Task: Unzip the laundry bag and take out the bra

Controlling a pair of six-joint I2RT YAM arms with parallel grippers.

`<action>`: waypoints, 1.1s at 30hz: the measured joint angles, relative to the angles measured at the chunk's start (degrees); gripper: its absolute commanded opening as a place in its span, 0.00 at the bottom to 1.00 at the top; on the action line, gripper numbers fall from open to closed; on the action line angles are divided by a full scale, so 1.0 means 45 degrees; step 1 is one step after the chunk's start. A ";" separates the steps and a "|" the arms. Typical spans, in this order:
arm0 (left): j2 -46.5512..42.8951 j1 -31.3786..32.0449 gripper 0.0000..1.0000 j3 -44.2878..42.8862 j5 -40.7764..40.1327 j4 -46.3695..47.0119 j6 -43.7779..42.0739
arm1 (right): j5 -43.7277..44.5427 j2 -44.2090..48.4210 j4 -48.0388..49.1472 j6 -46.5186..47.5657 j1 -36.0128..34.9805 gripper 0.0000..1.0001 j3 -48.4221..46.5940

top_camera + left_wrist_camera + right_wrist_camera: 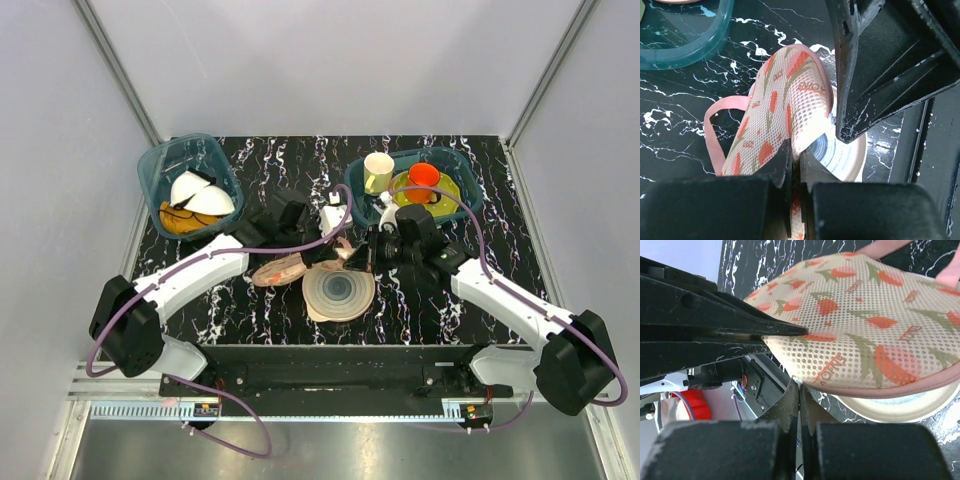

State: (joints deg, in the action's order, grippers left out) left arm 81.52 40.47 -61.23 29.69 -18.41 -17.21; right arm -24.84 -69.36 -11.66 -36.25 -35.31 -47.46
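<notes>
The laundry bag (pixel 281 270) sits tilted, its long axis left-right.

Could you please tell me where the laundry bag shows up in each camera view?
Top external: the laundry bag lies just left of centre.
Left wrist: it fills the centre.
Right wrist: it spans the upper right.
Shared landmark: the pale ringed disc at its edge.
</notes>
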 measured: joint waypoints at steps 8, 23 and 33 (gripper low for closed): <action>-0.0418 0.0029 0.00 -0.0325 -0.0782 -0.0612 -0.0408 | -0.0350 0.0447 -0.0141 0.0389 0.1049 0.00 -0.0189; -0.3594 -0.0170 0.73 0.1452 -0.1229 0.0024 -0.0695 | -0.1987 -0.0053 0.0719 0.0374 0.3021 0.00 0.0267; -0.3249 0.0175 0.90 0.0058 -0.1005 0.0209 0.0364 | -0.2016 0.0583 -0.0350 0.0437 0.3138 0.00 -0.0685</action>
State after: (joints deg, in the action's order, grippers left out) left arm 66.89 41.25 -60.97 25.17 -17.47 -15.57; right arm -33.91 -66.74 -13.23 -34.28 -21.19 -50.54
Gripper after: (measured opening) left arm 0.896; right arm 0.009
